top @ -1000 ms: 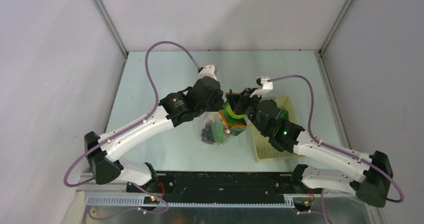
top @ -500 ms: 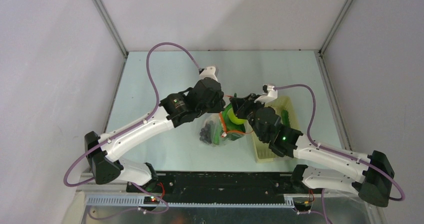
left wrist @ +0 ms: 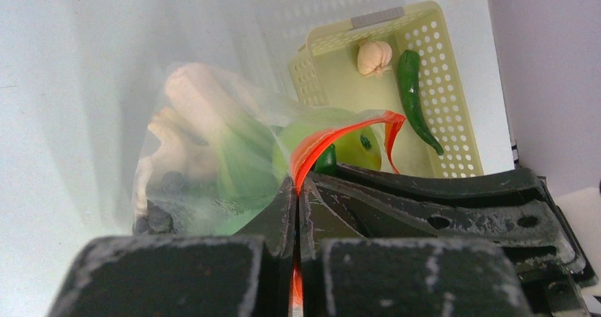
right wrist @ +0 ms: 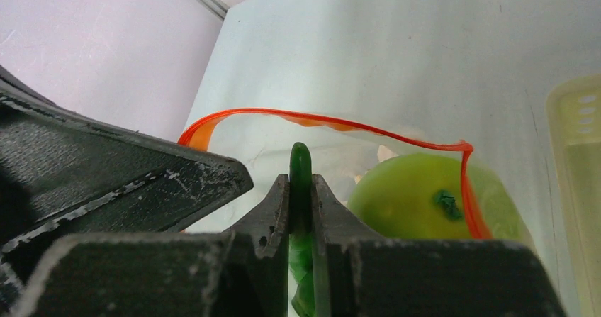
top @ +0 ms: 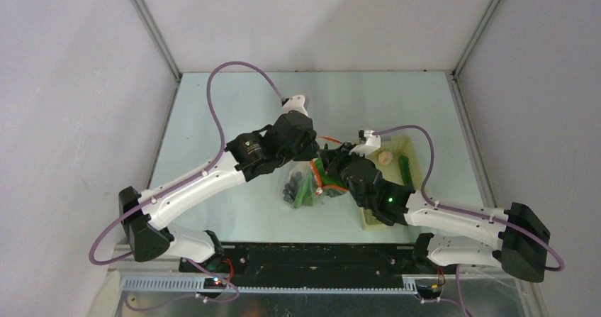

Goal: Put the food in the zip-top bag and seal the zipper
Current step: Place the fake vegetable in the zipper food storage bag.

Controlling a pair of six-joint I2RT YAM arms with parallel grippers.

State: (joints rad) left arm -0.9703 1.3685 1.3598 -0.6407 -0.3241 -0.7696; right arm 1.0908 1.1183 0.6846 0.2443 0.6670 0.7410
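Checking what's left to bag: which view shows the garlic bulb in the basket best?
Left wrist: the garlic bulb lies unobstructed near one end of the basket, beside a pepper. The top view shows it only as a small pale blob. The right wrist view catches only the basket's edge, no garlic bulb.

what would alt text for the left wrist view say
The left gripper, shut on the orange-red zipper, holds the mouth of the clear zip-top bag, with a green apple, bok choy and dark grapes inside. Behind it, a pale yellow basket holds a white garlic bulb and a long green pepper.
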